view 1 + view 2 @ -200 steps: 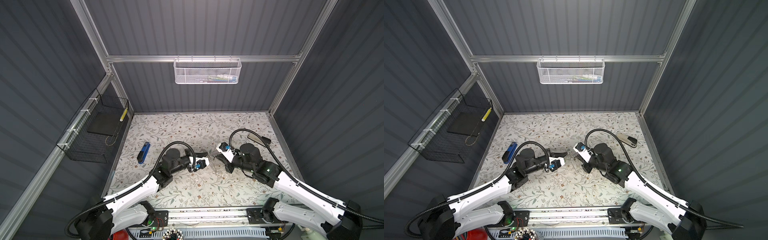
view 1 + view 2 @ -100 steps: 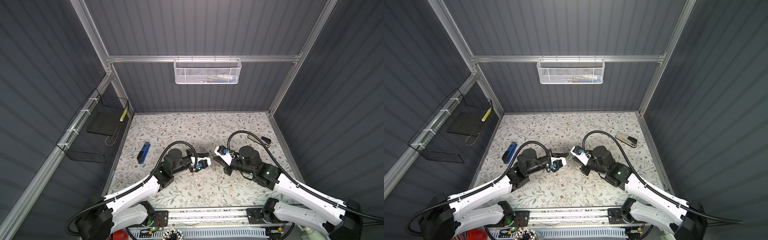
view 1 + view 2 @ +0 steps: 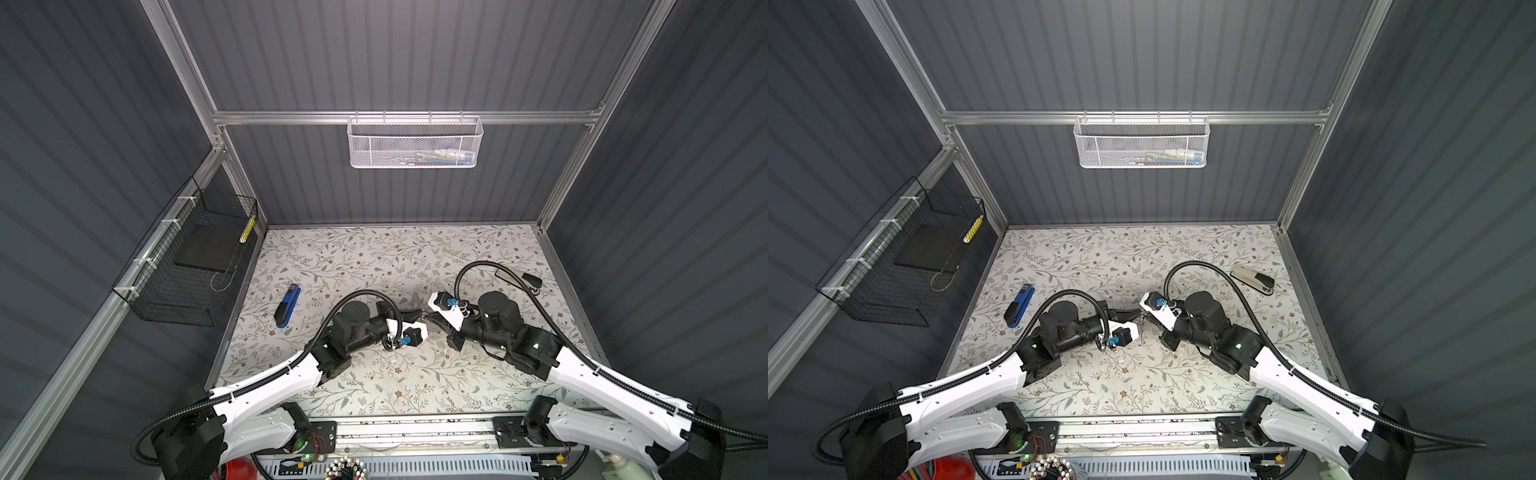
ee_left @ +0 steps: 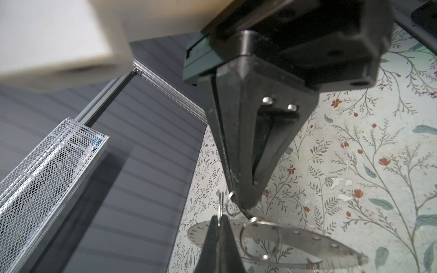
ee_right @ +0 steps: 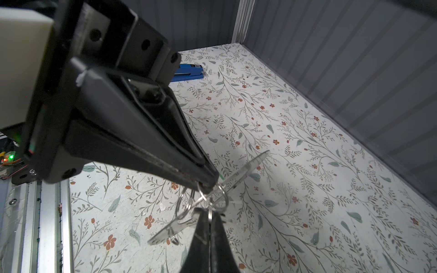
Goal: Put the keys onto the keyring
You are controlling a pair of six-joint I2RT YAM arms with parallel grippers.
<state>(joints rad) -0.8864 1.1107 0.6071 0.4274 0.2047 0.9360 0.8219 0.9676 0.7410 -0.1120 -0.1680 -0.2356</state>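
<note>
- Right tool [image 4: 243, 201] swung in; tips now meet left tool [image 4: 218, 224] over bench [image 4: 354, 165].
- Both clamped on small wire split rings [image 5: 205, 197] at flat grey metal keyring [image 4: 305, 236]; threading looks underway.

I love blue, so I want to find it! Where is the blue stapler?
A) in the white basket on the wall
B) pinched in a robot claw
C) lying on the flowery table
C: the blue stapler lies flat on the flowery table, with nothing gripping it.

We see a blue stapler [image 3: 287, 306] left on the floral tabletop [image 3: 374, 257], a grey-and-black stapler [image 3: 1252, 279] right. A white mesh basket [image 3: 415, 143] hangs behind.
</note>
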